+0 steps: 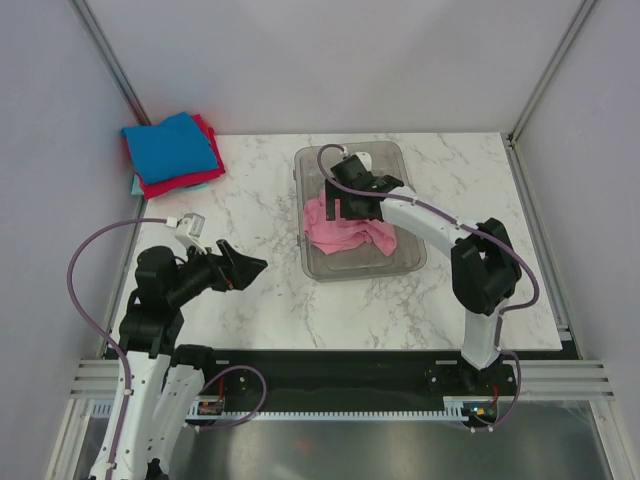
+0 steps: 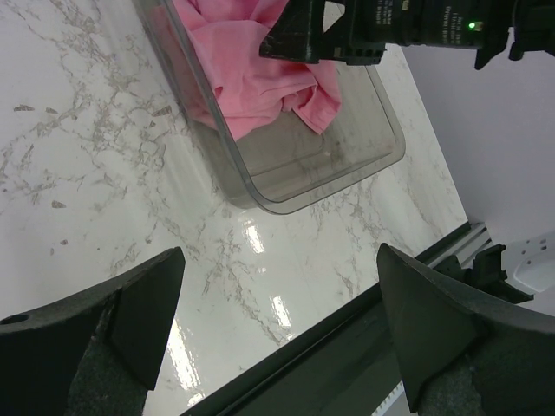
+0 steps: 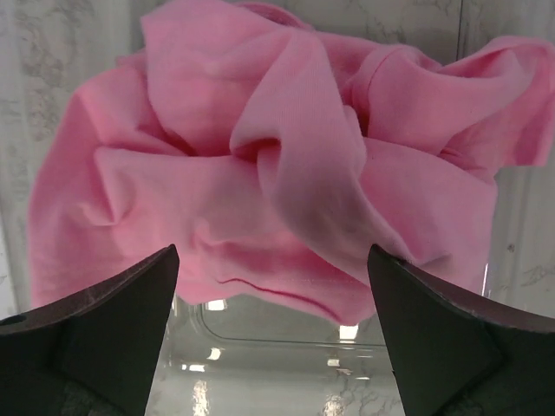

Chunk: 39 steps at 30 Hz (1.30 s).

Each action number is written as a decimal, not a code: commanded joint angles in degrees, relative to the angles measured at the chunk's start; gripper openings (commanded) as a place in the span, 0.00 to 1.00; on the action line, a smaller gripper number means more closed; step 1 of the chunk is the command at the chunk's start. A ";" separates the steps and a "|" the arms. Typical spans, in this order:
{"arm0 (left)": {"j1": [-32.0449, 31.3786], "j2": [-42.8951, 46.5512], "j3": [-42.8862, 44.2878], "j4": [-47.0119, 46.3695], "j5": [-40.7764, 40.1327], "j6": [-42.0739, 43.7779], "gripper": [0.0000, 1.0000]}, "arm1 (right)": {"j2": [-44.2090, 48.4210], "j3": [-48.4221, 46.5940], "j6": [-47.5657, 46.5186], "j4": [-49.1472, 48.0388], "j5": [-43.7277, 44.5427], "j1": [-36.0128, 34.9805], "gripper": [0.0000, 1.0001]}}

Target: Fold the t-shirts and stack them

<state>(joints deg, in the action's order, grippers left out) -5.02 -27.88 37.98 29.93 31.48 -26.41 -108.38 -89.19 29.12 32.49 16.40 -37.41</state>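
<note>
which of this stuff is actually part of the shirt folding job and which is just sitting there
Part of the job:
pink t-shirt, crumpled in the clear bin
folded stack, blue on top
right gripper, open over the shirt
left gripper, open

Just there:
marble table
purple cables, rig wiring

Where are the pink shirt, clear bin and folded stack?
pink shirt (image 1: 345,235), top external view, middle of crumpled cloth
clear bin (image 1: 400,160), top external view, bare far-right corner
folded stack (image 1: 172,148), top external view, blue top shirt
</note>
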 commanded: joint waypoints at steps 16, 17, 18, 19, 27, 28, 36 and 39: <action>-0.17 -0.69 0.08 -0.84 -2.21 2.51 1.00 | -12.13 -9.16 -3.02 6.18 0.91 0.32 0.00; -0.17 -0.69 0.08 -0.67 -3.00 2.33 1.00 | -9.08 -9.77 -3.46 6.88 1.08 0.49 0.00; -0.17 -0.69 0.25 -0.49 -3.88 2.33 1.00 | -7.22 -11.95 -3.98 7.75 1.78 0.58 0.00; -0.08 -1.03 0.43 -0.32 -5.02 2.42 1.00 | -5.28 -13.45 -4.51 8.72 2.14 0.76 0.00; -0.34 -12.27 5.26 -3.12 -8.36 2.59 1.00 | 19.76 -27.97 -7.24 21.21 13.99 2.51 0.00; -0.43 -14.55 5.87 -3.82 -9.50 2.77 1.00 | 22.39 -27.80 -7.76 22.17 16.70 2.86 0.00; -9.64 -41.50 16.94 -11.04 -16.80 4.70 1.00 | 43.76 -16.65 -7.68 27.19 29.73 3.31 0.00; -13.60 -51.62 23.36 -11.21 -20.05 4.88 1.00 | 48.78 -11.28 -6.28 27.45 30.27 3.39 0.00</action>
<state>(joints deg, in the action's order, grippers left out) -14.94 -72.07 54.48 22.39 16.36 -24.45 -57.21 -107.39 22.31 54.02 43.09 -33.98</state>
